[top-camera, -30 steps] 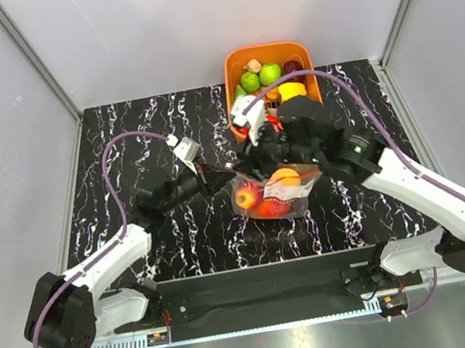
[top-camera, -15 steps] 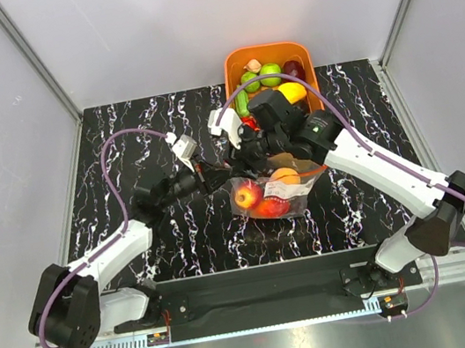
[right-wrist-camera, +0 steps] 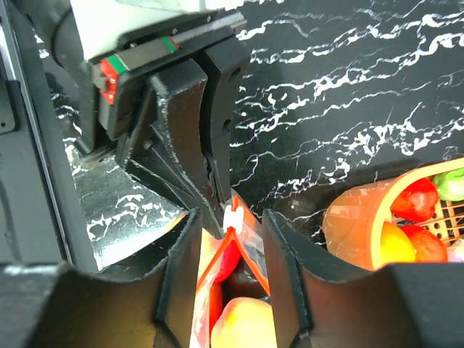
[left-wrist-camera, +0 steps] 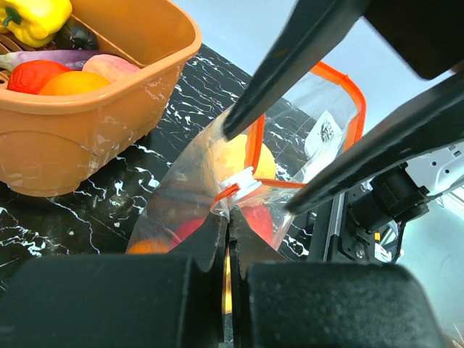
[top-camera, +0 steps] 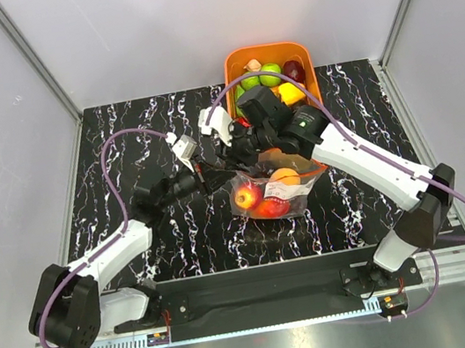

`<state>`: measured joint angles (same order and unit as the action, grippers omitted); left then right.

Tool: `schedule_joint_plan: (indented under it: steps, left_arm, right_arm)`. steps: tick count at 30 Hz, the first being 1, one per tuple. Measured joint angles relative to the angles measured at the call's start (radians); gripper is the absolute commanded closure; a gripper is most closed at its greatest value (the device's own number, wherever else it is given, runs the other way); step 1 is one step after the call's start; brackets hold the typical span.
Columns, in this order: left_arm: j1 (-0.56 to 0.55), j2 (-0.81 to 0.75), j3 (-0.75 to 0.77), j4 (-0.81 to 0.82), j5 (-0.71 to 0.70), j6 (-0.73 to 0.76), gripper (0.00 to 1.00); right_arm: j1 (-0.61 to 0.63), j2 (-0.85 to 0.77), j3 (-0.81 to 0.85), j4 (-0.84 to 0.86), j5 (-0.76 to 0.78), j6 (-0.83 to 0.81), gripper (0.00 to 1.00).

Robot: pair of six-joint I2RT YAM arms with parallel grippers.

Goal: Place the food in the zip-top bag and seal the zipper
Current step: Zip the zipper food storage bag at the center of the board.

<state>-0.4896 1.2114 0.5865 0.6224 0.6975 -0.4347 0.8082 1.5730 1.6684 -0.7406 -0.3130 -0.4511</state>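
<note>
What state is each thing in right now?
Zip-top bag: mouth open.
Food: inside the zip-top bag.
Zipper: unsealed, slider at one end.
Left pincer: shut on the bag's corner.
Right pincer: open, straddling the slider.
Orange basket: holds fruit and vegetables.

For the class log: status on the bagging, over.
Left pincer shut on bag corner. Right pincer open, astride zipper end. Food inside. Nothing blocking.

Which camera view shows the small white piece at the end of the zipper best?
The left wrist view: the white end piece sits large and unobstructed on the zipper, just above the left fingers. The right wrist view shows it smaller, between the right fingers. The top view hides it under the right arm.
</note>
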Motion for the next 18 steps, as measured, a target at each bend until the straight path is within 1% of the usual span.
schedule_joint_plan:
  steps: [3,6,7,8,10,11,13,15,18]
  left_arm:
    - [0.0,0.0,0.0,0.0,0.0,0.0,1.0]
    - [0.001,0.0,0.0,0.0,0.0,0.0,1.0]
    - [0.001,0.0,0.0,-0.001,0.0,0.0,1.0]
    - [0.001,0.0,0.0,-0.001,0.0,0.0,1.0]
    - [0.001,0.0,0.0,-0.001,0.0,0.0,1.0]
    - [0.001,0.0,0.0,-0.001,0.0,0.0,1.0]
    - [0.003,0.0,0.0,-0.002,0.0,0.0,1.0]
    - [0.004,0.0,0.0,-0.003,0.0,0.0,1.0]
    - [0.009,0.0,0.0,-0.005,-0.002,-0.001,1.0]
  right_arm:
    - [0.0,0.023,0.013,-0.013,0.0,-0.007,0.57]
    - [0.0,0.037,0.016,-0.017,0.0,-0.015,0.62]
    - [0.0,0.041,0.017,-0.018,0.0,-0.018,0.65]
    - [0.0,0.043,0.016,-0.021,0.0,-0.02,0.72]
    - [0.0,0.047,0.016,-0.027,0.0,-0.025,0.82]
    - [0.0,0.048,0.017,-0.031,0.0,-0.027,0.85]
    - [0.0,0.05,0.017,-0.036,0.001,-0.031,0.96]
    - [0.0,0.052,0.022,-0.039,0.005,-0.034,0.99]
    - [0.0,0.055,0.024,-0.042,0.005,-0.032,1.0]
